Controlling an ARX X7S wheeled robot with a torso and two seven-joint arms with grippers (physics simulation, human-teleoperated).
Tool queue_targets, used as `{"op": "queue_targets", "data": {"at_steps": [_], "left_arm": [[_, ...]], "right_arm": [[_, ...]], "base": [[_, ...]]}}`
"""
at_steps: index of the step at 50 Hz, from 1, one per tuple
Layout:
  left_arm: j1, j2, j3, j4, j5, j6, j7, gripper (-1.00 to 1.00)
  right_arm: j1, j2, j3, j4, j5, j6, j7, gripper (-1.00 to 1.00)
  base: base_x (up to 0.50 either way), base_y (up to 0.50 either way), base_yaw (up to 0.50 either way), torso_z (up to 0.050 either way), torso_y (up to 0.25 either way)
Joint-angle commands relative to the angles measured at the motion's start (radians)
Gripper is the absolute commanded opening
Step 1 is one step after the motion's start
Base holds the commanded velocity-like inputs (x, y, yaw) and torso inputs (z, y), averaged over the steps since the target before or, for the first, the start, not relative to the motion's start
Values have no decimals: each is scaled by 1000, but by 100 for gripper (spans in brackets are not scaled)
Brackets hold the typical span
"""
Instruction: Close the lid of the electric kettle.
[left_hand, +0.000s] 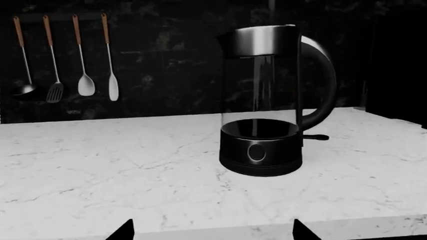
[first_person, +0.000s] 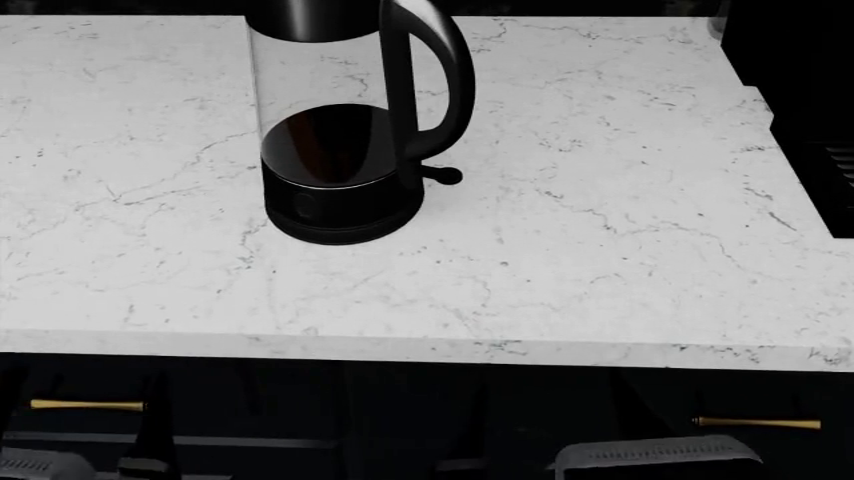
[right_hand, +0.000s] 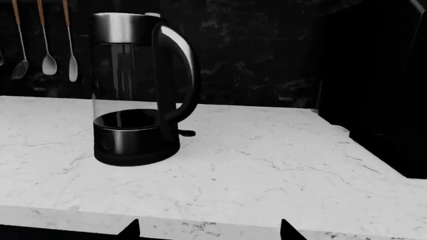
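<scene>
White marble counter (first_person: 601, 230) fills most of the head view, backed by a dark stone wall where four utensils (left_hand: 67, 60) hang on a rail, up and well off to the kettle's side.

The electric kettle (left_hand: 263, 100) stands upright on that counter, clear of the front edge, its loop handle (first_person: 434, 80) turned toward the dark boxy machine (right_hand: 380, 85) that sits well apart from it. The placement leaves open counter all round the kettle, so either arm could come in over it without brushing anything. Its top collar shows in both wrist views, but the lid itself cannot be made out — the cameras sit too low to see over the collar, and the head view cuts the kettle's top off.

Both arms are low, short of the counter's front edge and well away from the kettle. The left gripper (left_hand: 212, 231) and the right gripper (right_hand: 208, 230) each show only two dark fingertips set wide apart with nothing between them — spread and empty. By my reckoning the reach has not begun; whichever arm goes must rise above the collar first.
</scene>
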Motion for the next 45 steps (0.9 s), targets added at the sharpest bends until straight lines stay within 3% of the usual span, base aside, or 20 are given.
{"op": "queue_targets", "data": {"at_steps": [1,11,18,22,37,45], "left_arm": [[-102,-43,-80,273,-86,-306,2,100],[-304,-61,-198,427,-236,-599,-20,100],[-468,-152,-257,438,-476,-715,-173,100],[-558,-167,-294,430,-572,-792,-221,100],[-763,-177,-420,414,-822,-962,-340,100],[-759,-188,-420,411,-850,-952,-371,100]], "right_arm": [[98,35,56,-298,72,342,10,100],[328,40,178,-459,254,693,46,100],[472,120,261,-460,582,782,255,100],[574,109,330,-445,696,881,301,100],[803,139,373,-388,977,1015,520,100],[868,165,339,-355,1153,1005,683,100]], "base": [[0,0,0,0,0],[0,0,0,0,0],[0,0,0,0,0],[0,0,0,0,0],[0,0,0,0,0],[335,0,0,0,0]]}}
